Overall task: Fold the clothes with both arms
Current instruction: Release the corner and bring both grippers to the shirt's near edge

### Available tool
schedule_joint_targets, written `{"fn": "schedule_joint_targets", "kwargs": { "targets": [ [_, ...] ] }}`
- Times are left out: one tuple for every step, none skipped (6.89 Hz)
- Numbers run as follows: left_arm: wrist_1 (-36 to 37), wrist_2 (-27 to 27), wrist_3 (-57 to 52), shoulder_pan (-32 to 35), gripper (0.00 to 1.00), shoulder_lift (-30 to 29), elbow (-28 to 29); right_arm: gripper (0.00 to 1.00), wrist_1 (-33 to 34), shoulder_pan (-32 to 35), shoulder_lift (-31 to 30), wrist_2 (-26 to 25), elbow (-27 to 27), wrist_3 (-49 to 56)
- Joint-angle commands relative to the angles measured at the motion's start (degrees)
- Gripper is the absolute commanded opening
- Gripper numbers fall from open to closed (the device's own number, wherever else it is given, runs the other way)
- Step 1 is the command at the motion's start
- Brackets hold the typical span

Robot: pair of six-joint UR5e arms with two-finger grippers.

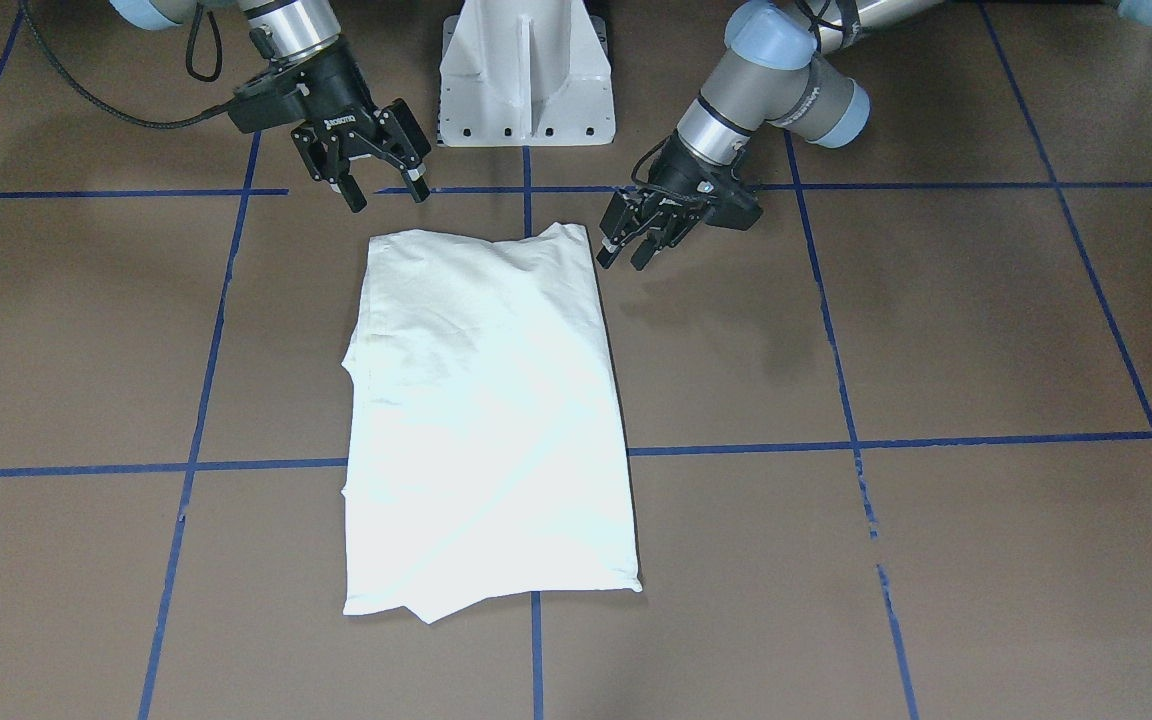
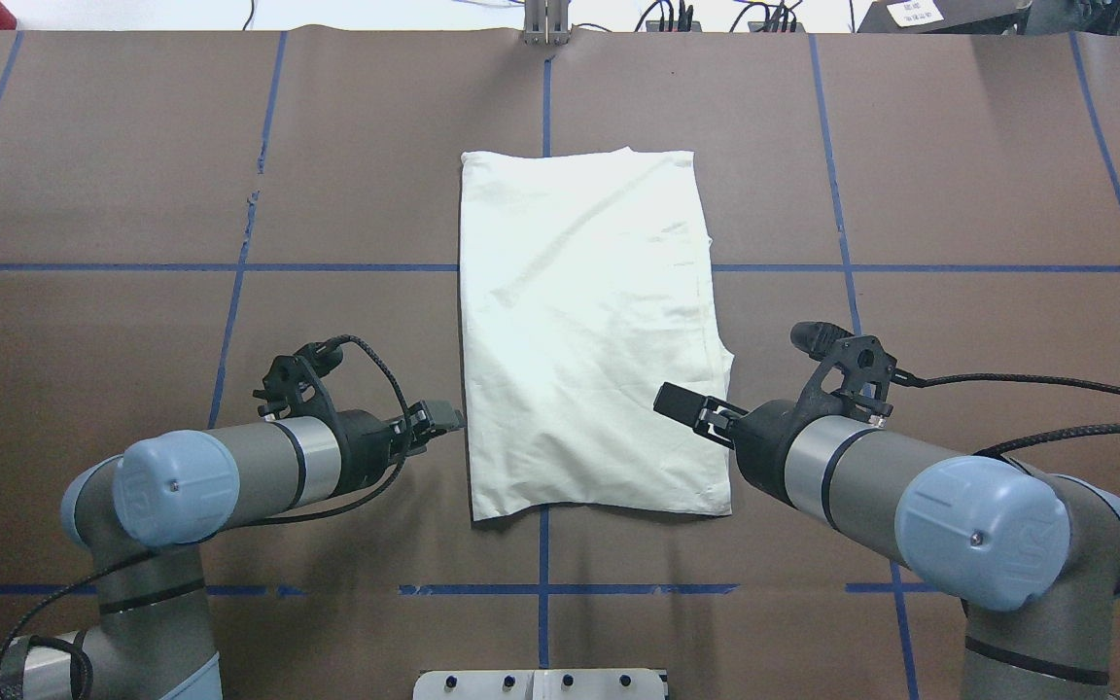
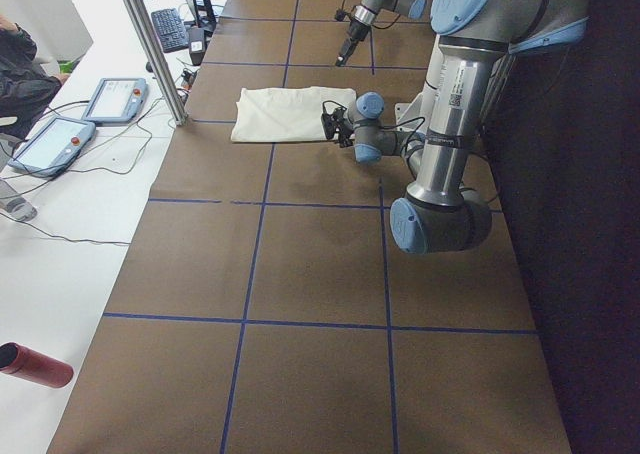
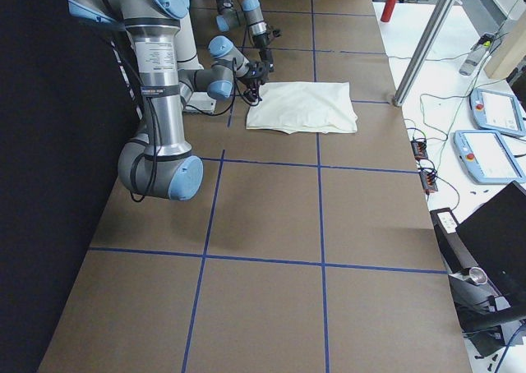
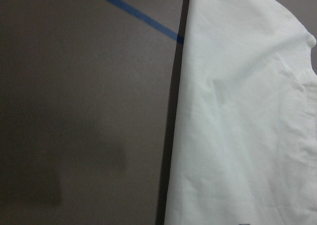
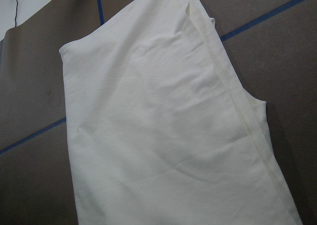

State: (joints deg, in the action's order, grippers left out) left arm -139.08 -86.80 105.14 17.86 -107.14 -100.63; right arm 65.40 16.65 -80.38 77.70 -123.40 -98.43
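Cream-white folded shirt (image 2: 584, 331), long strip shape, plain side up, lies flat on brown table (image 2: 132, 175). Its near end sits between both claws; the rest stretches away from them.

Left black claw gripper (image 1: 626, 255): fingers a bit apart, holding nothing, just beside shirt's side edge, off cloth.

Right black claw gripper (image 1: 388, 195): fingers wide apart, empty, up in air by other near corner.

Watch out:
- You might pinch only top layer, so fold opens up.
- One claw lifting first could drag shirt crooked.
- Claw pushing sideways could bunch cloth.

Brown table (image 2: 132, 146), folded cream T-shirt (image 2: 584, 331) lying flat
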Motion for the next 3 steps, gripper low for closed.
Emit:
{"fn": "schedule_joint_targets", "kwargs": {
  "targets": [
    [0.12,1.98,4.27,-2.65,0.67,-0.17,0.43,1.00,-0.01,0.04,-0.04,0.00,0.09,-0.62],
    [0.12,1.98,4.63,-3.44,0.67,-0.44,0.52,1.00,-0.01,0.05,-0.04,-0.09,0.09,-0.63],
    [0.56,1.98,4.55,-5.19,0.67,-0.70,0.52,1.00,-0.01,0.05,-0.04,-0.09,0.18,-0.63]
  ]
}}
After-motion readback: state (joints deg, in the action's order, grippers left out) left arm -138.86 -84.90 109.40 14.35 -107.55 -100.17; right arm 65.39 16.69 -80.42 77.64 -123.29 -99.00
